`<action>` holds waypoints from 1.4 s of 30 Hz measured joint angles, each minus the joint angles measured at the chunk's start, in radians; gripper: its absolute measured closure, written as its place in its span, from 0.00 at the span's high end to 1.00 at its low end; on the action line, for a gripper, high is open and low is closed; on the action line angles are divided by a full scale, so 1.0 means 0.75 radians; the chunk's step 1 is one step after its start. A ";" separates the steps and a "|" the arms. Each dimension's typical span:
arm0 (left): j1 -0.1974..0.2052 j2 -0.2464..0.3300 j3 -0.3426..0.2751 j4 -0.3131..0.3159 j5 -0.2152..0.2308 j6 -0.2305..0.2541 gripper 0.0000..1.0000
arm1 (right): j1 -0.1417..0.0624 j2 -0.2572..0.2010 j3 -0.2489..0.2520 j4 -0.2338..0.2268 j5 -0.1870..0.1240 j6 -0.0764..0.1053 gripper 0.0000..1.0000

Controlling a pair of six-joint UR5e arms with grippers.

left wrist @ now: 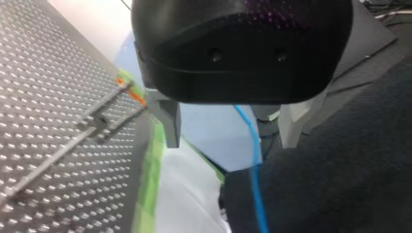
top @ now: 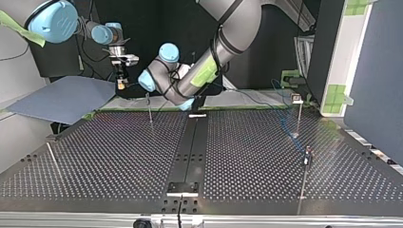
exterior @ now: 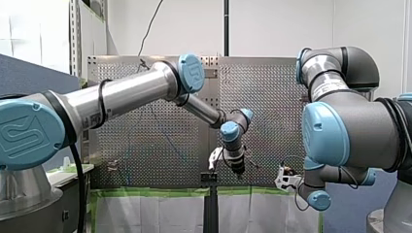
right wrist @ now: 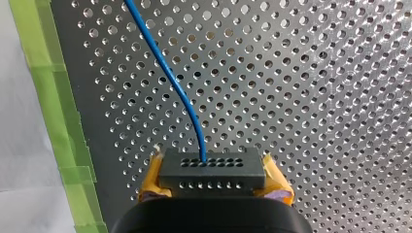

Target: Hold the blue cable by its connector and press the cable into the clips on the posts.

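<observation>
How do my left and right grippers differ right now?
My right gripper is shut on the connector; my left gripper is open and empty. The right gripper's pads are yellow, the left gripper's fingers grey. Both wrist views show the blue cable.

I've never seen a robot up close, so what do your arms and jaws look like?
My left arm and my right arm are silver-grey tubes with darker joints, round light blue caps, some with a pale logo, and black cables along them. The left jaws: black housing, grey fingers. The right jaws: black body, yellow-orange pads.
</observation>
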 joint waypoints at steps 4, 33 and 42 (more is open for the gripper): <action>-0.003 -0.046 0.012 -0.005 0.007 0.022 0.98 | 0.001 0.000 0.000 0.000 0.000 0.000 0.00; 0.021 -0.289 0.208 0.197 -0.025 0.020 0.98 | 0.010 0.000 -0.008 0.002 0.000 0.000 0.00; 0.031 -0.314 0.195 0.221 0.005 0.027 0.98 | 0.018 0.000 -0.012 0.002 0.000 -0.003 0.00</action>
